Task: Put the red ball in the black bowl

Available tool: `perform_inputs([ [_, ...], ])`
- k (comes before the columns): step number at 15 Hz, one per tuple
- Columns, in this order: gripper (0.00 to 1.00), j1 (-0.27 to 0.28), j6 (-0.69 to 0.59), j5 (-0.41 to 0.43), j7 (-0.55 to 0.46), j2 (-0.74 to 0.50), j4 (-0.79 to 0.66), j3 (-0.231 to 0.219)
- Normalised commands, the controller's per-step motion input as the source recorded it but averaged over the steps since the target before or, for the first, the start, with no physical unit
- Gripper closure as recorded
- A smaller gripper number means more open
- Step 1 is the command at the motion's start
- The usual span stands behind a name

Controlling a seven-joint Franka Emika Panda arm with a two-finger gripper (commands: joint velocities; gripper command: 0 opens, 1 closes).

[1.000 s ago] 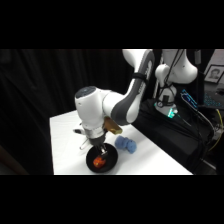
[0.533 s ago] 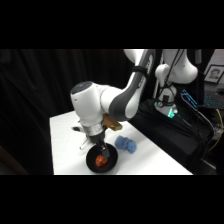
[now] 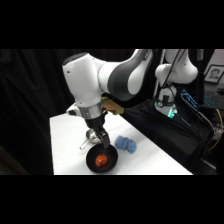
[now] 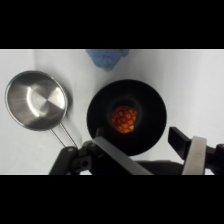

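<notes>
Shiny steel, the handled cup (image 4: 36, 100) is sitting at the left on the white surface (image 4: 200, 80), just beside the black bowl (image 4: 150, 105). The red ball (image 4: 123, 119) is resting in the bowl's centre. My fingers (image 4: 145, 150) are standing wide apart, holding nothing, above the bowl's near rim. I am judging a straight lift best, clear of the rim. Half a second ago I was hanging lower over the bowl.
</notes>
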Motion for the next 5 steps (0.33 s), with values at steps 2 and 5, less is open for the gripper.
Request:
perform_inputs([
  [2,0.00,-0.025,-0.40,0.024,-0.10,-0.26,0.10,0.037],
  [5,0.00,-0.042,-0.34,0.036,-0.14,-0.18,0.16,0.042],
])
